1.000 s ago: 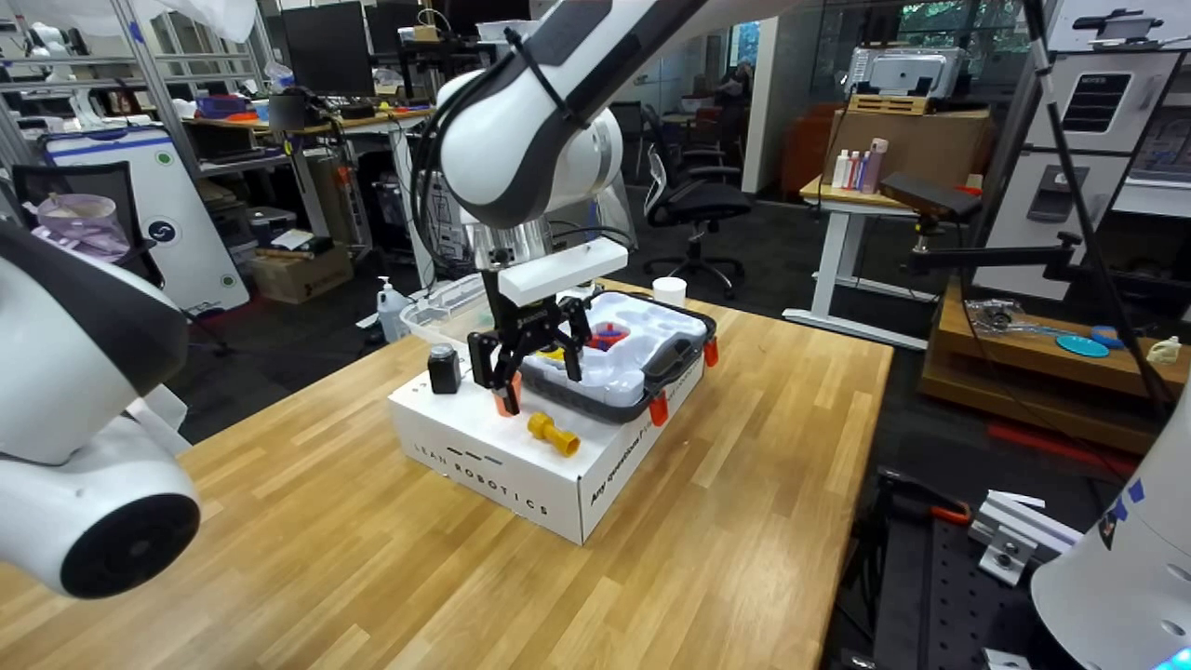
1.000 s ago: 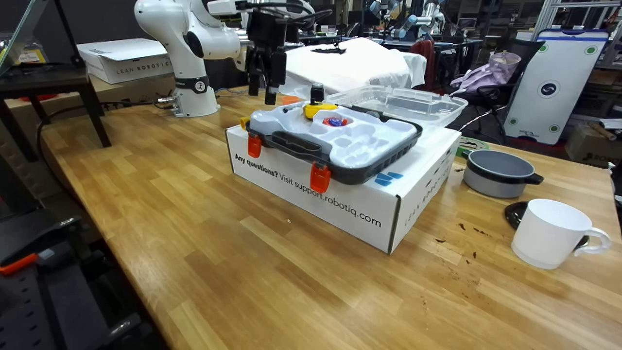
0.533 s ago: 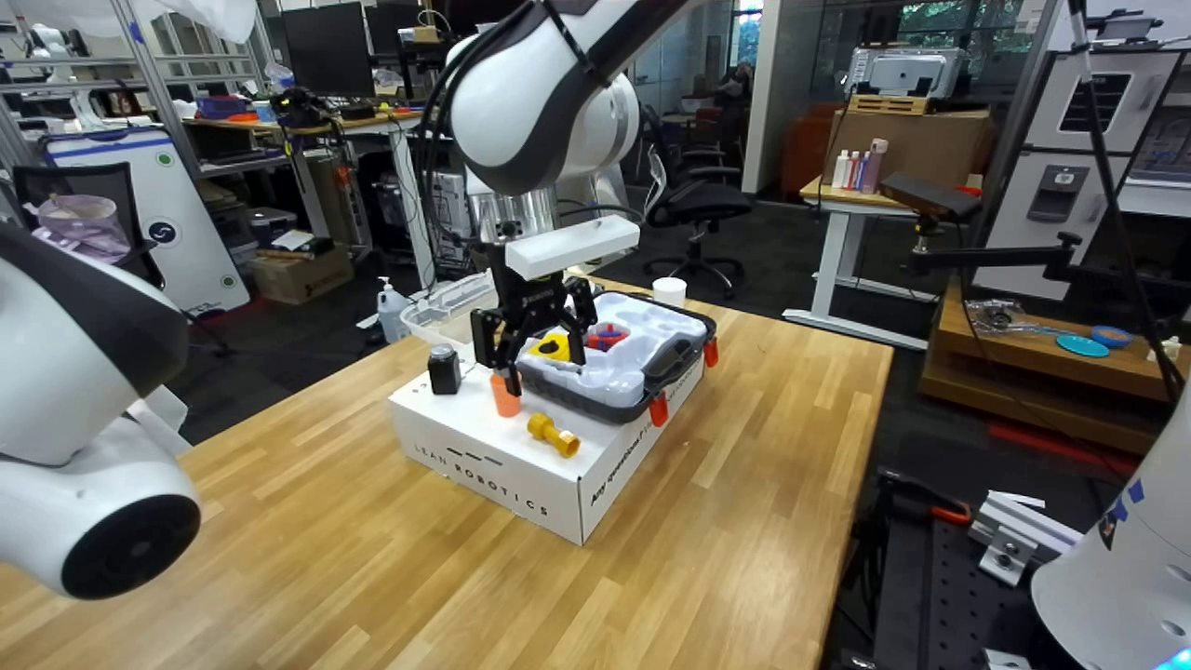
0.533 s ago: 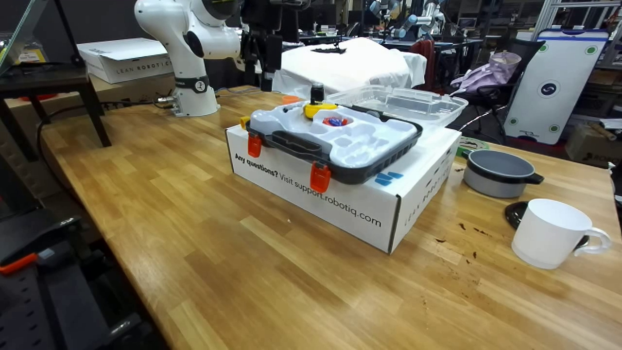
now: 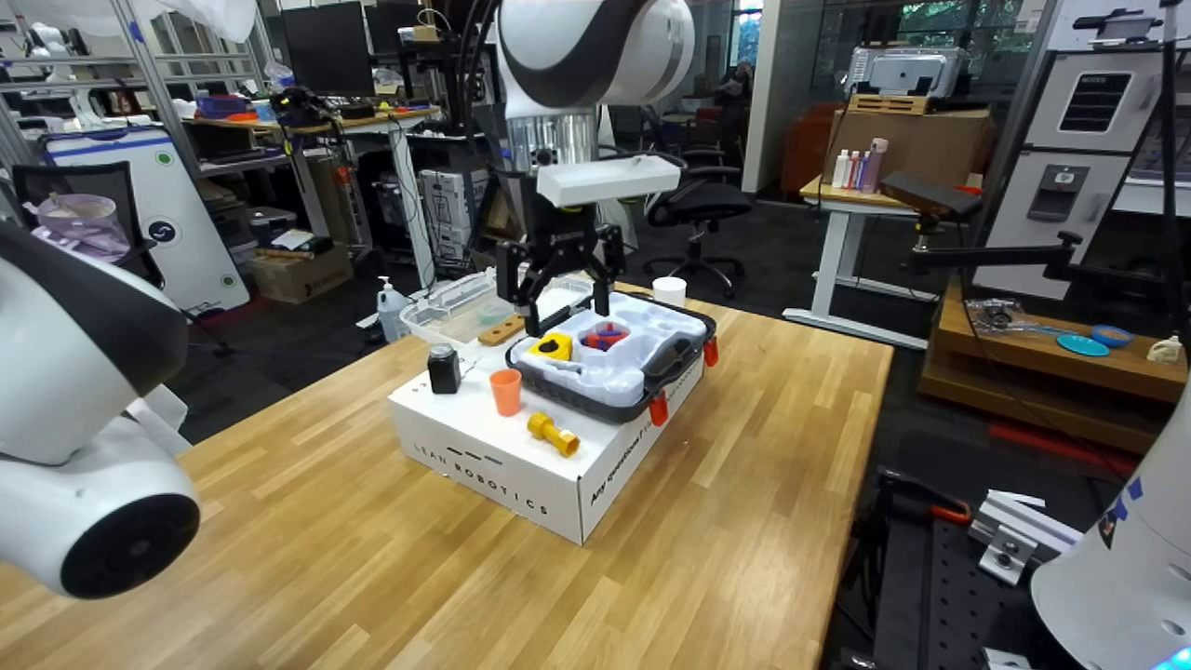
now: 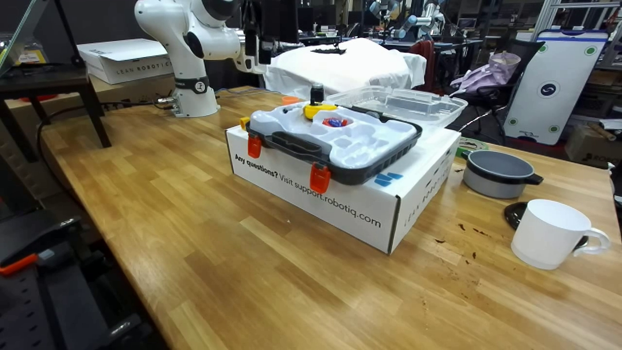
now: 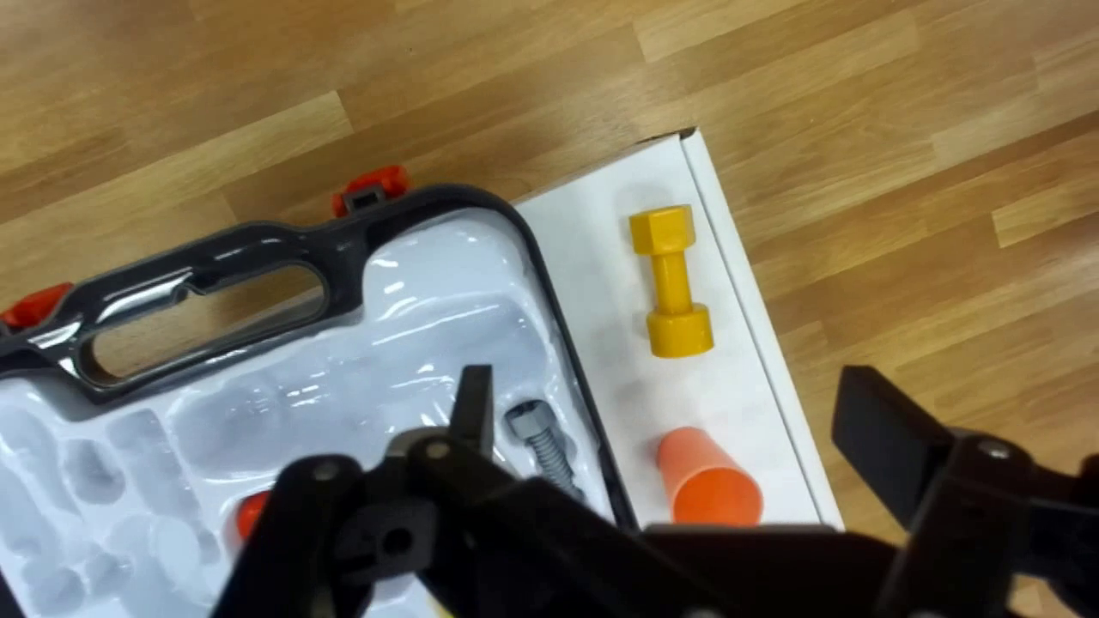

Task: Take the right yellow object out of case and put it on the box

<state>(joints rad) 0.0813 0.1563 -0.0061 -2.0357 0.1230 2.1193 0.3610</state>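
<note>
A yellow bolt-like piece (image 5: 553, 435) lies on its side on top of the white box (image 5: 493, 476), next to the open case; it also shows in the wrist view (image 7: 672, 281). The dark-rimmed case (image 6: 296, 147) with a white moulded insert sits on the box. A yellow piece with a dark round hole (image 5: 552, 347) sits in the case; in an exterior view it shows as a yellow ring (image 6: 319, 111). My gripper (image 5: 568, 314) is open and empty, above the case's near corner. In the wrist view its fingers (image 7: 665, 390) are wide apart with nothing between them.
An orange cup (image 5: 506, 392) and a black jar (image 5: 444, 368) stand on the box. A wooden block (image 5: 501, 329) lies by the clear lid (image 6: 398, 103). A grey screw (image 7: 543, 438) sits in the insert. A pot (image 6: 499, 174) and white mug (image 6: 552, 233) stand on the table.
My gripper has risen away from the orange cup, moving up and to the right in an exterior view. The yellow pieces, case and box have not moved. The fingers stay open.
</note>
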